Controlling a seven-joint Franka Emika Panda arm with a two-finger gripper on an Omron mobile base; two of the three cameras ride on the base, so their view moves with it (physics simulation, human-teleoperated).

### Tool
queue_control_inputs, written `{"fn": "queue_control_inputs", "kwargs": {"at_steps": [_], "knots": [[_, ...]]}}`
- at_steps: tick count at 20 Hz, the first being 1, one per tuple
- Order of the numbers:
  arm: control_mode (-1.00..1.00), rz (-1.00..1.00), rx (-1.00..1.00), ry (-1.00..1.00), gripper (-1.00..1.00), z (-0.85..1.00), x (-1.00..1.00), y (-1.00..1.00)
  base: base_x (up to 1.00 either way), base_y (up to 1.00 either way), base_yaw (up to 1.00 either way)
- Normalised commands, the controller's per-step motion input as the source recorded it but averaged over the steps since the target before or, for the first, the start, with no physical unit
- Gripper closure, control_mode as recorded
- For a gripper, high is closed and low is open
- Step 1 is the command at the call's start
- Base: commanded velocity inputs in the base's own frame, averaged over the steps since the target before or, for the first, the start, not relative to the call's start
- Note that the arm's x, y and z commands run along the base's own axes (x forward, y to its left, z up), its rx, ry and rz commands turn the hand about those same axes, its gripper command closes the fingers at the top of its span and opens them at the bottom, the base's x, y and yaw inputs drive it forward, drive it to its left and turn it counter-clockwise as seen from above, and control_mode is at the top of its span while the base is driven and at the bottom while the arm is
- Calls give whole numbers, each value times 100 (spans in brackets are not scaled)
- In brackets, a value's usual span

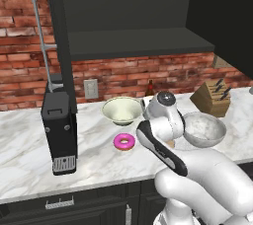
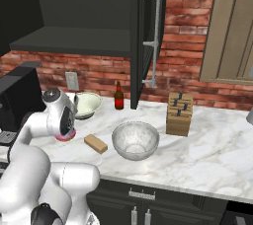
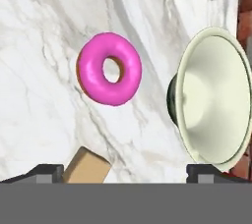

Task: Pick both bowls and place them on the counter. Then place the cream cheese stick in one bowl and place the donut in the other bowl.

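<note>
Counter (image 1: pixel 29 150): white marble with grey veins, over dark cabinets; everything listed here stands on it.

Cream bowl (image 1: pixel 122 110): upright near the brick back wall, flared rim, nothing inside. In my hand view (image 3: pixel 216 98) it sits at the right, dark-green underside just showing.

Marbled bowl (image 2: pixel 135 140): grey-white, rounded, upright toward the counter's front edge, nothing inside. A wooden knife block (image 2: pixel 179 113) stands just behind it to one side.

Donut (image 1: pixel 124 141): pink icing, lying flat on the marble in front of the cream bowl, apart from it. In my hand view (image 3: pixel 109 69) it lies left of that bowl.

Cream cheese stick (image 2: pixel 95 143): tan block flat on the marble, just beside the marbled bowl, not touching it; one end shows at the bottom of my hand view (image 3: pixel 87 168).

Brown bottle (image 2: pixel 118 96): upright by the wall.

My gripper (image 3: pixel 125 173): above the counter, looking down, jaws spread wide with nothing between the fingertips (image 3: pixel 47 173).
</note>
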Motion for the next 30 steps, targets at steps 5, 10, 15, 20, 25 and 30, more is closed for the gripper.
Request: {"fn": "queue_control_inputs", "kwargs": {"at_steps": [5,10,15,20,25,30], "knots": [[-100,-37,0,29,-100,15,-36,-25,0,0,0],[-100,-37,0,28,-100,5,-38,-27,0,0,0],[-100,-31,1,18,-100,-7,-29,-30,0,0,0],[-100,-9,2,0,-100,-20,1,-11,0,0,0],[-100,0,0,0,-100,-25,8,-11,0,0,0],[-100,-1,0,1,-100,-13,14,-11,0,0,0]]}}
